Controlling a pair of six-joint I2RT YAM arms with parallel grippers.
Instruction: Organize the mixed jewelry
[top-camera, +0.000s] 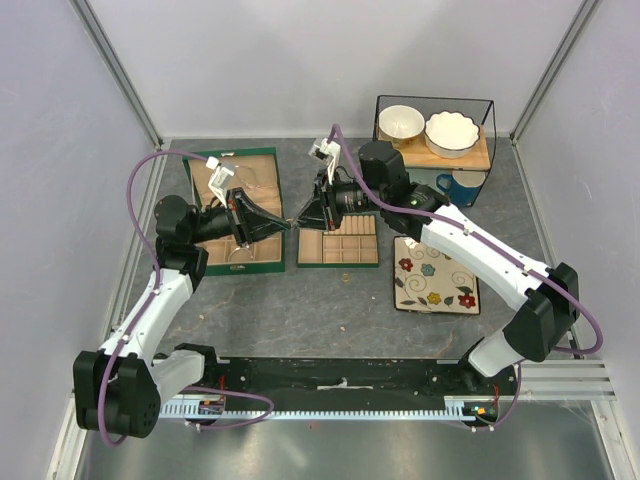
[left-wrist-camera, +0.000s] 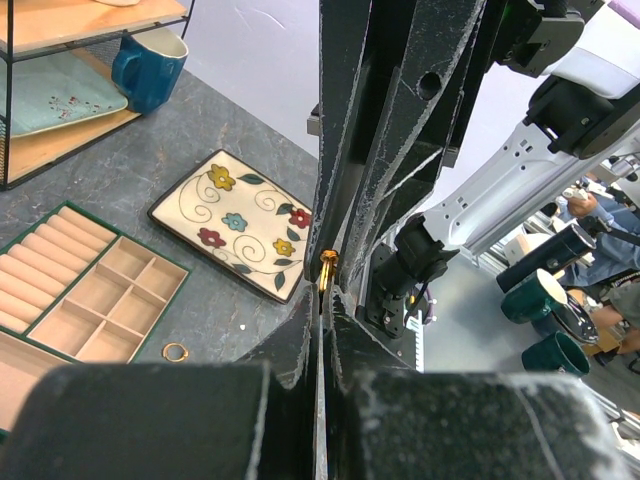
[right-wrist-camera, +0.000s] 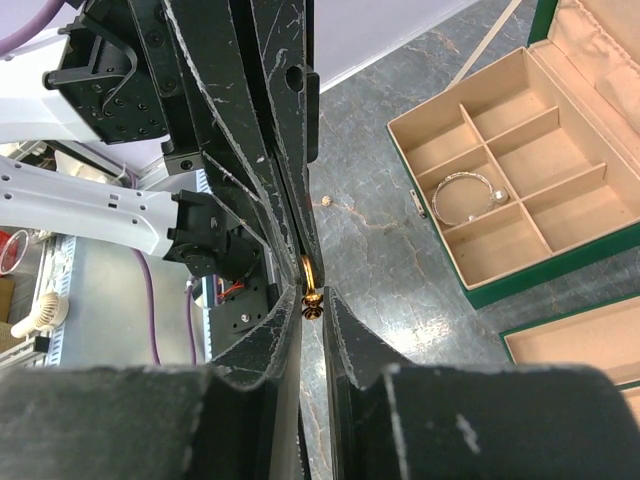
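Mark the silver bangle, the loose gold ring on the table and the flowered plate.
silver bangle (right-wrist-camera: 496, 197): right wrist view, its beaded end.
gold ring (left-wrist-camera: 166, 352): left wrist view, its left rim.
flowered plate (left-wrist-camera: 236, 221): left wrist view, central blue flower.

The gold ring (right-wrist-camera: 309, 272) and the silver bangle (right-wrist-camera: 465, 197) are shiny metal. The left gripper (left-wrist-camera: 322, 288) is dull black plastic with many white scratches. The box (right-wrist-camera: 435, 140) looks soft and tan inside. The flower plate (left-wrist-camera: 240, 222) and blue mug (left-wrist-camera: 148, 68) are smooth and glossy. The table (left-wrist-camera: 220, 120) is dull grey, like stone.
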